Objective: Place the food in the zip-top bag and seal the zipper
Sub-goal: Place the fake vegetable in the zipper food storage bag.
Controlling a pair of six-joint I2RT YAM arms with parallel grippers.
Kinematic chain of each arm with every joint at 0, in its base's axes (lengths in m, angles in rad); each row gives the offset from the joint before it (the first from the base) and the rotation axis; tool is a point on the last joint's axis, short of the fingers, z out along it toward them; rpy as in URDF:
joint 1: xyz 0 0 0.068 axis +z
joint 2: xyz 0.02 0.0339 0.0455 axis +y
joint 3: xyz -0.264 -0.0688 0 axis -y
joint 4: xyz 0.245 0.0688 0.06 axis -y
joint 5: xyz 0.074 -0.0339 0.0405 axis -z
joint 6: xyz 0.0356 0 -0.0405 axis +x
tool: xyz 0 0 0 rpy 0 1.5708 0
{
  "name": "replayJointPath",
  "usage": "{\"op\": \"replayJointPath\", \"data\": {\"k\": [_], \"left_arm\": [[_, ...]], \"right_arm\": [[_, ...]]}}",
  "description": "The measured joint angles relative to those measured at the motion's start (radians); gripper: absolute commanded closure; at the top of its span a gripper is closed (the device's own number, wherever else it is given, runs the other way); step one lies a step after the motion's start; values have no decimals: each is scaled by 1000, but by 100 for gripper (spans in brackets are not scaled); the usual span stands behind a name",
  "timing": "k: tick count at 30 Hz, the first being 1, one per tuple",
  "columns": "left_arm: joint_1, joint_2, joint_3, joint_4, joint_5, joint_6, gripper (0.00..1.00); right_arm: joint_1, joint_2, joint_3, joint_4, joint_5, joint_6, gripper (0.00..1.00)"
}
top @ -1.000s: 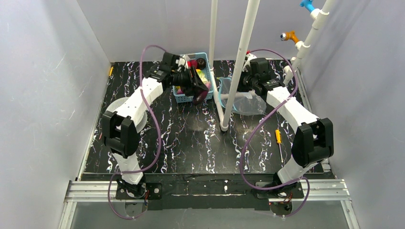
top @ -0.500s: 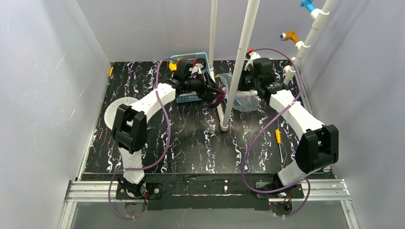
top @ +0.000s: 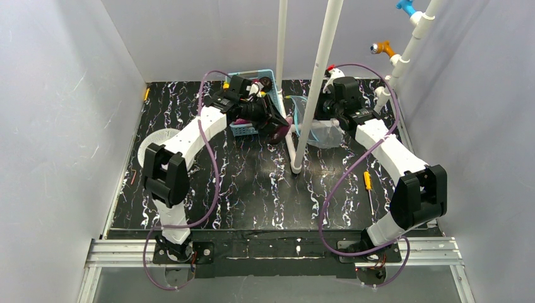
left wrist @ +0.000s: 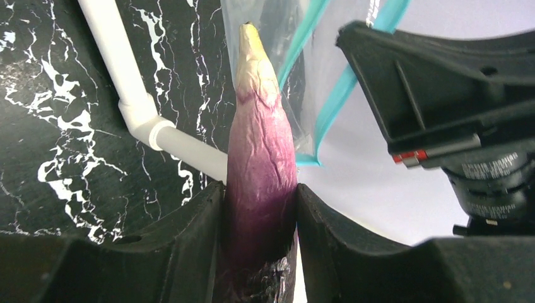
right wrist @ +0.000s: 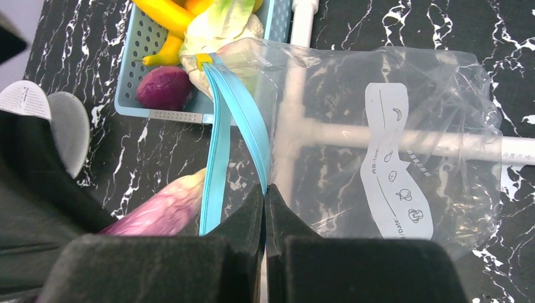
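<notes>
A purple eggplant [left wrist: 262, 158] with a pale tip is clamped between my left gripper's [left wrist: 260, 196] fingers, and I also see it from overhead [top: 282, 131]. Its tip points at the open mouth of the clear zip-top bag [left wrist: 296, 57], just outside the teal zipper [left wrist: 334, 101]. My right gripper [right wrist: 264, 196] is shut on one side of the zipper [right wrist: 243, 113], holding the bag [right wrist: 378, 126] up with its mouth parted. The eggplant [right wrist: 164, 208] lies left of that strip. More food sits in the basket: a banana [right wrist: 164, 12] and a purple piece [right wrist: 165, 87].
The light-blue basket [right wrist: 142, 63] stands just left of the bag, with a white-green cabbage [right wrist: 221, 25] in it. White pipes [top: 315, 82] rise between the two arms. A white pipe [left wrist: 126, 82] lies on the table. A screwdriver [top: 368, 183] lies right; a white mesh disc [top: 154, 142] lies left.
My left gripper carried the eggplant right from the basket to the bag's mouth, then eased back slightly. My right arm shifted and lifted the bag's mouth.
</notes>
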Motion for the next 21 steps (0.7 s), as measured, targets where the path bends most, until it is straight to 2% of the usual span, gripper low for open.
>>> {"op": "replayJointPath", "data": {"k": [7, 21], "left_arm": [[17, -85, 18, -50, -15, 49, 100], [10, -30, 20, 119, 106, -23, 100]], "right_arm": [[0, 0, 0, -1, 33, 1, 99], [6, 1, 0, 0, 32, 1, 99]]}}
